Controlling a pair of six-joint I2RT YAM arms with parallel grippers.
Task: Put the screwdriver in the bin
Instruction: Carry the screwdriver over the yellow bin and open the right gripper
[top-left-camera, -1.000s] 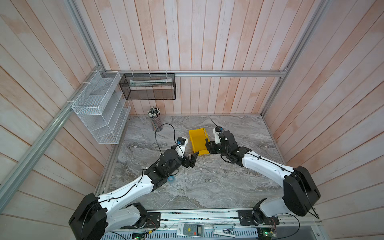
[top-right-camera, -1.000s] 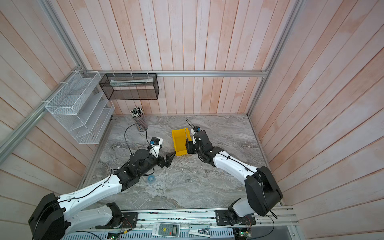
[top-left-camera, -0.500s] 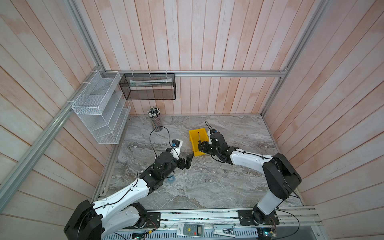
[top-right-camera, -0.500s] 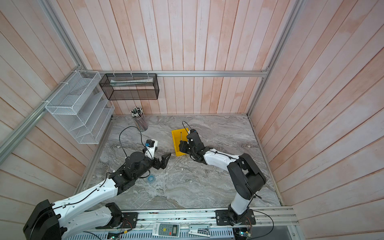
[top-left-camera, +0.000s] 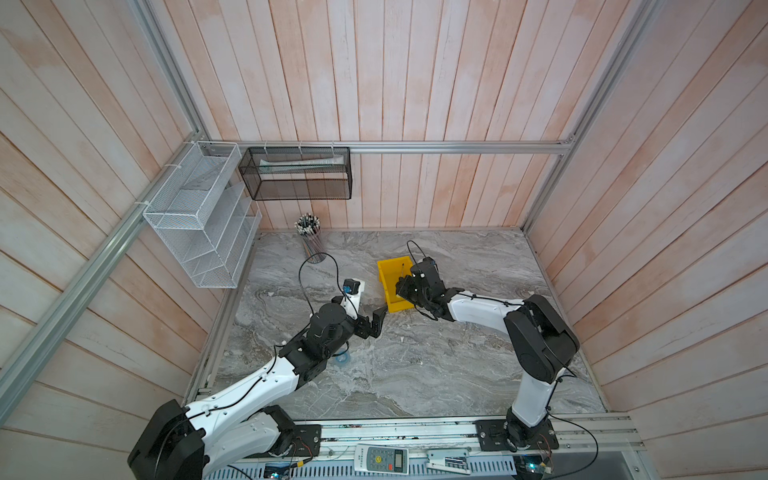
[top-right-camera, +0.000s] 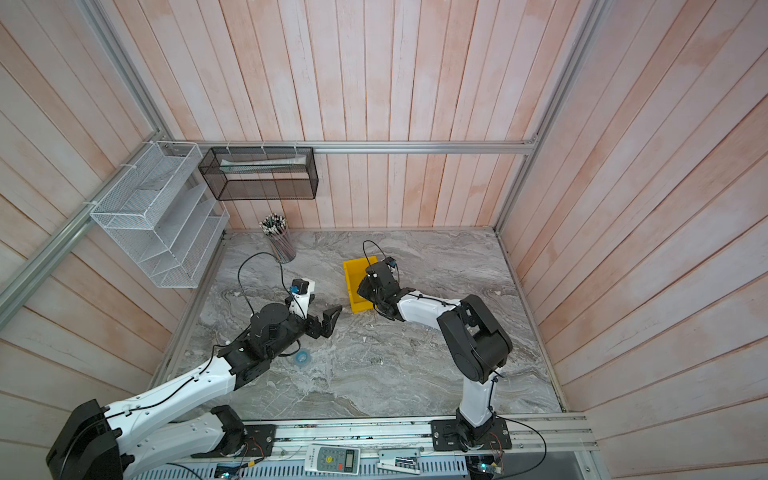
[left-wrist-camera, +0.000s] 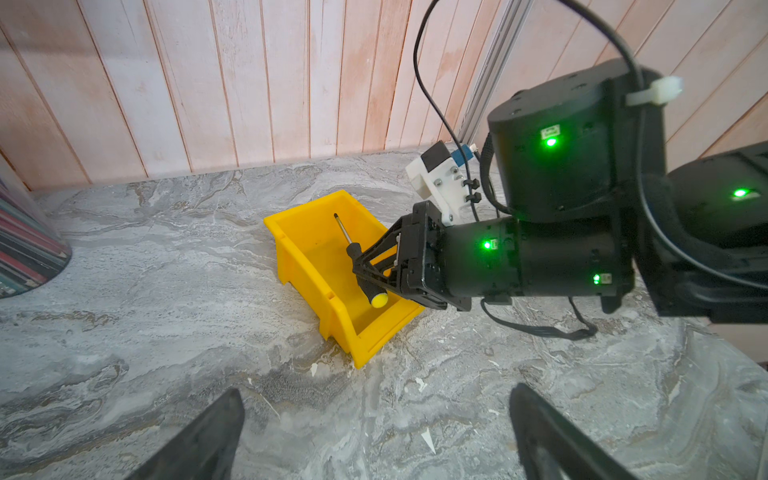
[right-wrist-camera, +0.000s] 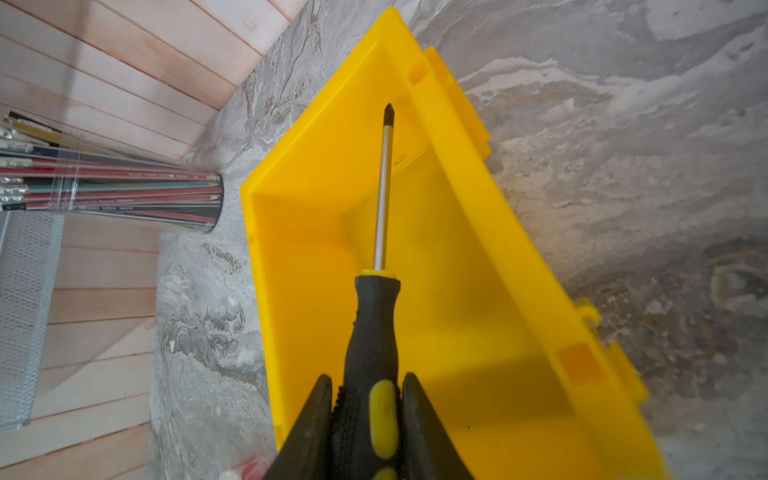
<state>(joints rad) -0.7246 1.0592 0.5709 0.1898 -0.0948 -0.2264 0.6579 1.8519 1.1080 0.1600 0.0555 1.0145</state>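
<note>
One screwdriver (right-wrist-camera: 374, 316) slants over the bin (right-wrist-camera: 490, 257) (right gripper (right-wrist-camera: 367, 378) clamps it).

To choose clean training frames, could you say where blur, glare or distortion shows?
Right wrist view: screwdriver sharp, pencil cup soft at the edge. Left wrist view: green lights bloom. In both top views: wall planks fan out, lighting even.
</note>
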